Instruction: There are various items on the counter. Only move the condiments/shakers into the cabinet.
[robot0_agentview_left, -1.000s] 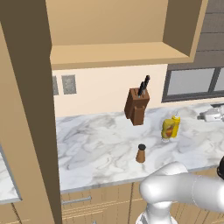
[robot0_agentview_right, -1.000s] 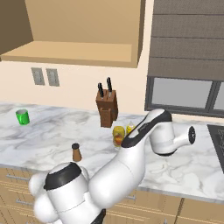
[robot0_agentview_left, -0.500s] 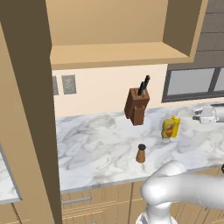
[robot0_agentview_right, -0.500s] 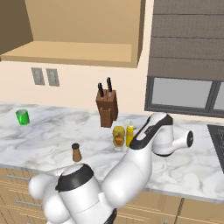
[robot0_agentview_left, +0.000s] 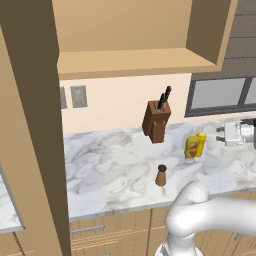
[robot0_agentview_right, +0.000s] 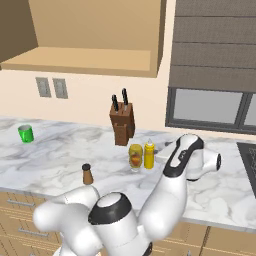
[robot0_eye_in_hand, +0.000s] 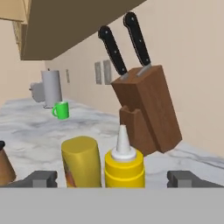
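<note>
Hand view: the tool is spread wide and holds nothing, its tips flanking the squeeze bottle and the yellow-orange jar (side by side). At 1 o'clock behind them leans the knife block; at 10 o'clock sits a green mug. Right base view: the marble surface carries the small shaker, and the cabinet hangs above.

White arm outstretched rightward, end effector horizontal, fingers wide apart.
</note>
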